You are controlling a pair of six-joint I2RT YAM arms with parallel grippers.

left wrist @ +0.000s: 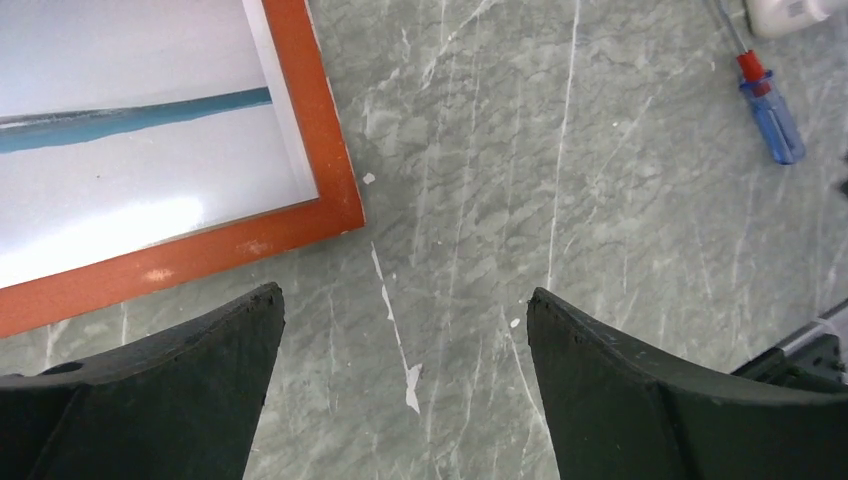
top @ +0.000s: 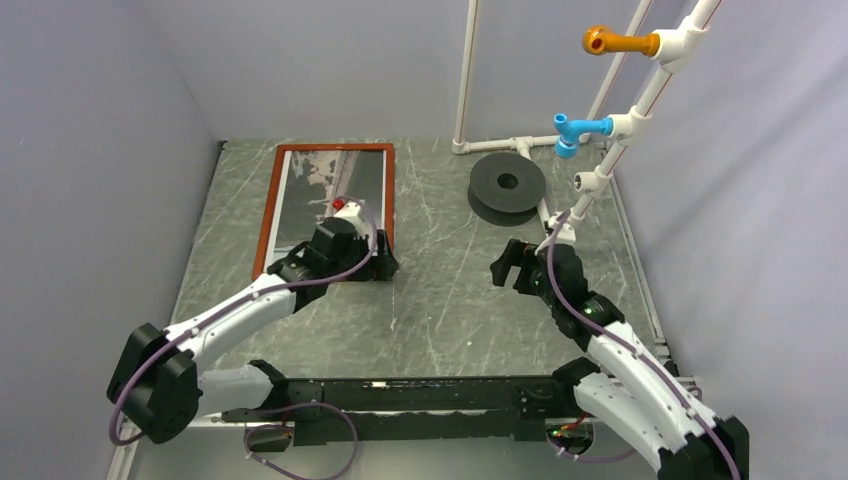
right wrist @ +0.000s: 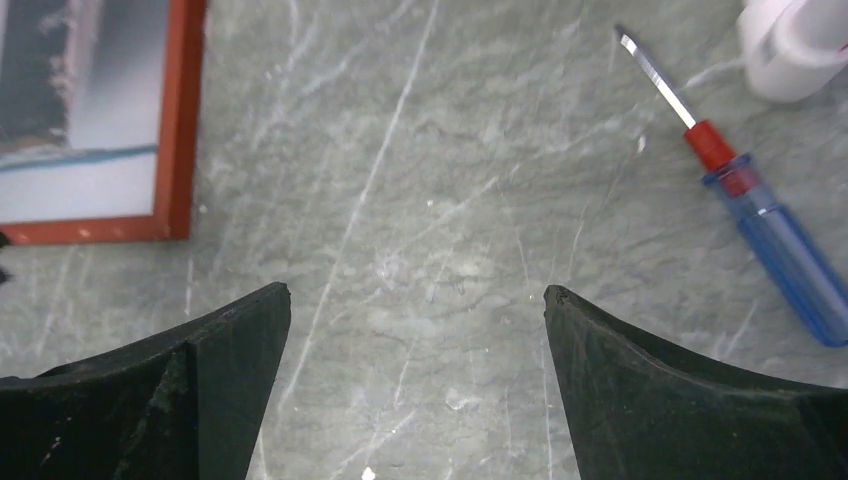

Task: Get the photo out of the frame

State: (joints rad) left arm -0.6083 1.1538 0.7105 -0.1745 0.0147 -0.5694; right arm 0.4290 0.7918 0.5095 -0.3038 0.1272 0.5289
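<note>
Table (top: pixel 440 300) surface, grey-green with pale veining, carries everything and is walled in by plain pale panels. A white pipe stand (top: pixel 640 110) rises from its far right corner, with an orange fitting (top: pixel 620 41) high up and a blue fitting (top: pixel 580 130) lower down.

The frame (top: pixel 270 212) lies flat at the far left of the table, its long side running away from the arm bases and its reddish-brown rails thin. The photo (top: pixel 320 185) sits inside those rails. It shows dark grey with whitish blotches from above, and in the left wrist view it is glossy and pale, with a teal streak across it.

The left end effector (top: pixel 385 262) hangs over bare table just beside the frame's near right corner. Its two dark fingers are spread wide with nothing between them, and the corner shows just beyond the left fingertip in the wrist view. The right end effector (top: pixel 503 265) is well apart from the frame, toward the middle right of the table. It too is spread wide and grips nothing, with bare table under the gap.

A stack of black discs (top: pixel 508 185) lies near the foot of the stand. A screwdriver (right wrist: pixel 770 240) with a clear blue handle and a red collar lies flat at the right of the right wrist view, its blade pointing up and to the left, with a white cylindrical piece (right wrist: pixel 800 40) close by.
</note>
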